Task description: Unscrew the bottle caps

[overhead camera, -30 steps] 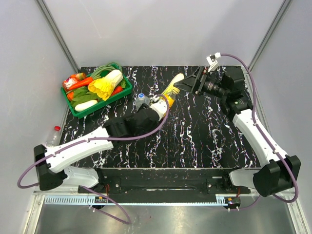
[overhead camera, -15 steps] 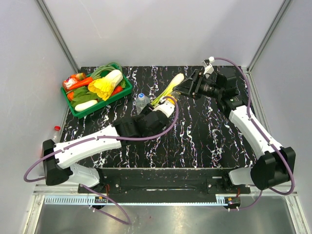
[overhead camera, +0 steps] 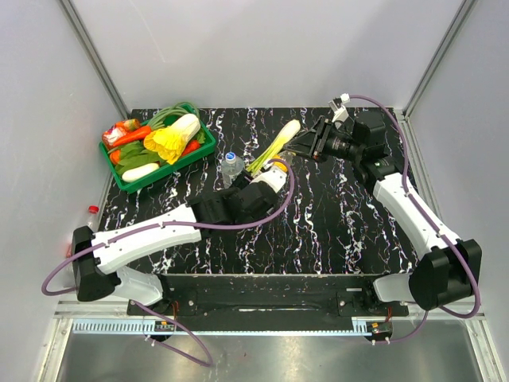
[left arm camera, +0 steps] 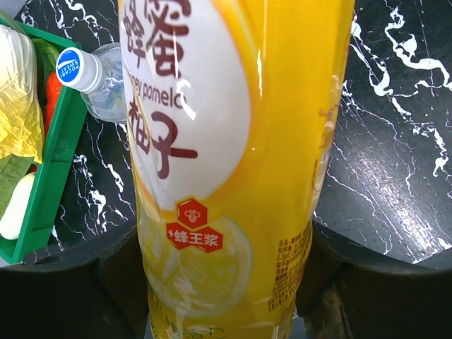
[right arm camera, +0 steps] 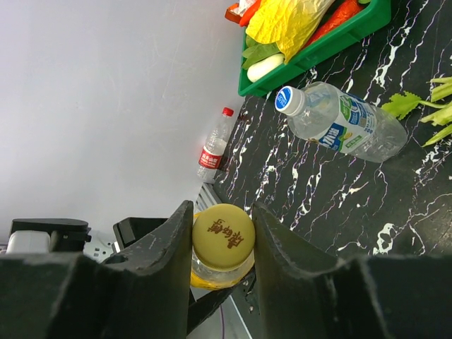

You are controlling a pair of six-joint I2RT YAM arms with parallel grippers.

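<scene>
We log the left tool pinching the orange-yellow juice bottle low on its body, a dark finger on each side. The bottle is held over the table, near the middle. The right tool is clamped on that bottle's yellow cap, one finger touching each side of it. The clear bottle with pale blue label sits on the table just left of the held one, between it and the green tray of vegetables. Its blue cap is on; it is upright. The red-label bottle is past the table's left edge, with its red cap on. A celery stalk lies on the table beside the right tool.
</scene>
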